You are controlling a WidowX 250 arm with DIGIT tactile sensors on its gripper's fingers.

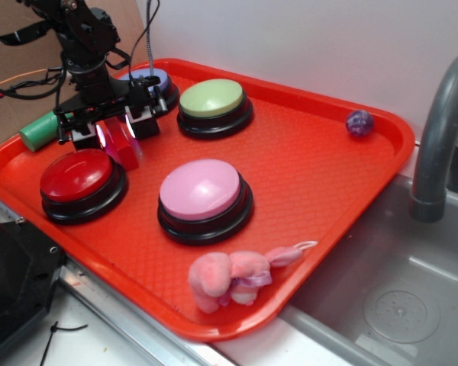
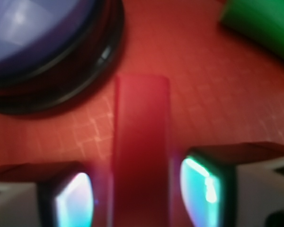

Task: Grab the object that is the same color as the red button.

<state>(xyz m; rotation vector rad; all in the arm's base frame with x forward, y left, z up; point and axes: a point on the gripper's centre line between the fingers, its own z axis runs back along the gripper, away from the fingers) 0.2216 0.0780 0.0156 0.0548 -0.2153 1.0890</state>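
Note:
The small red block (image 1: 120,145) lies on the red tray (image 1: 313,175), just behind the red button (image 1: 78,177), which has a glossy red dome on a black base. My gripper (image 1: 113,136) is down over the block, open, with one jaw on each side. In the wrist view the block (image 2: 141,142) runs straight between the two lit pads (image 2: 201,194), with a narrow gap on each side. My gripper (image 2: 139,198) straddles its near end.
A blue button (image 1: 156,80) (image 2: 33,38) sits just behind the gripper, and a green cylinder (image 1: 38,131) (image 2: 260,23) lies at the tray's left rim. Green button (image 1: 212,99), pink button (image 1: 202,191), purple ball (image 1: 359,122), pink plush (image 1: 233,276). Faucet (image 1: 443,130) and sink (image 1: 397,290) at right.

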